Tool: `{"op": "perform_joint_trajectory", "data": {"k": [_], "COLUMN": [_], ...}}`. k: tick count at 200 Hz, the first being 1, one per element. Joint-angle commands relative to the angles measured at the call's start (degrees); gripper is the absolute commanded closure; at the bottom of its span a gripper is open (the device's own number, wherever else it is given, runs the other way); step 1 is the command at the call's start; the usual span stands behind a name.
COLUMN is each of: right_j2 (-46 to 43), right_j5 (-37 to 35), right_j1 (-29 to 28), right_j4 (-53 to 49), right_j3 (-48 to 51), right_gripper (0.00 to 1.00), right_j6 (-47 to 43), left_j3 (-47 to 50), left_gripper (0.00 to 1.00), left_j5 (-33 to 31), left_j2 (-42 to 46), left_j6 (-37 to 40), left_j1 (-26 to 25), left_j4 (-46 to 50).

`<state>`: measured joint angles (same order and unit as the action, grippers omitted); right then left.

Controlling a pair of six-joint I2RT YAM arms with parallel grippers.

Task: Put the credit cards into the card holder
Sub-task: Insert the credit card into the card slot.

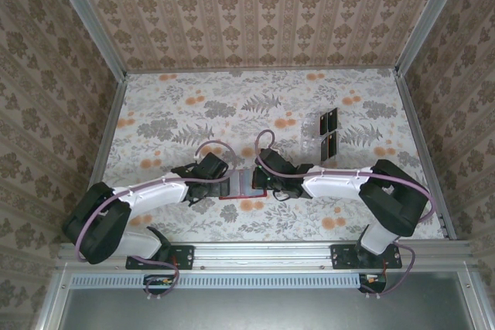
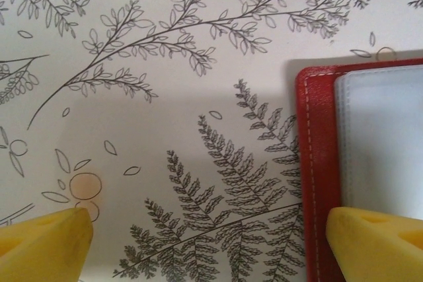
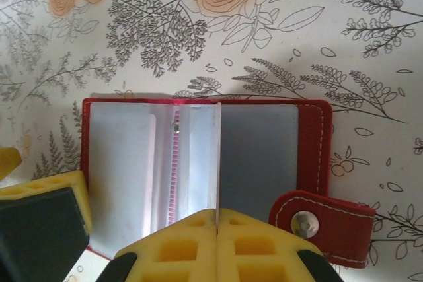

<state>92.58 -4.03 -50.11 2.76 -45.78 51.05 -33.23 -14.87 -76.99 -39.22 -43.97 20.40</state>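
- Damask-papered walls point(image 1: 255, 13) enclose the floral table point(image 1: 232, 106).
- Left gripper point(image 2: 211, 246): jaws wide apart, at 9 o'clock of the card holder point(image 3: 314, 137).
- Card holder lies open at the table's 6 o'clock.
- Right gripper point(image 3: 217, 219): jaws pressed together at its edge.

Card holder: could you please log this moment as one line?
card holder: lying open | right gripper: shut on thin pale sheet, card or sleeve unclear | left gripper: open, one finger over holder's edge

The floral-patterned table point(image 1: 193, 106) carries the open red card holder point(image 1: 246, 183) near its front middle and a clear rack point(image 1: 329, 133) farther back right.
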Motion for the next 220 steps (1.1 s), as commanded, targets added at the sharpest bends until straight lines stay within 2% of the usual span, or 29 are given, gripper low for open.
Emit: {"op": "perform_joint_trajectory", "data": {"k": [1, 46, 106, 220], "right_j2": [-3.2, -6.0, -2.7, 3.5], "right_j5": [2.5, 5.8, 8.2, 5.4], "right_j1": [1.0, 1.9, 1.9, 1.6], "right_j4": [3.2, 13.9, 28.0, 40.9], "right_j3": [2.5, 6.8, 11.1, 15.6], "right_gripper": [1.00, 1.00, 1.00, 1.00], "right_j6": [-0.4, -0.7, 1.0, 7.8], "left_j3": [1.2, 2.1, 2.0, 2.2], "left_gripper": [0.00, 0.00, 0.00, 0.00], "left_j5": [-1.2, -1.2, -1.4, -1.4], "left_j2": [0.6, 0.3, 0.3, 0.0], "left_j6": [-1.7, -2.5, -2.4, -2.5], "left_j1": [-0.3, -0.3, -0.4, -0.4], "left_j4": [2.2, 1.7, 2.1, 1.9]}}
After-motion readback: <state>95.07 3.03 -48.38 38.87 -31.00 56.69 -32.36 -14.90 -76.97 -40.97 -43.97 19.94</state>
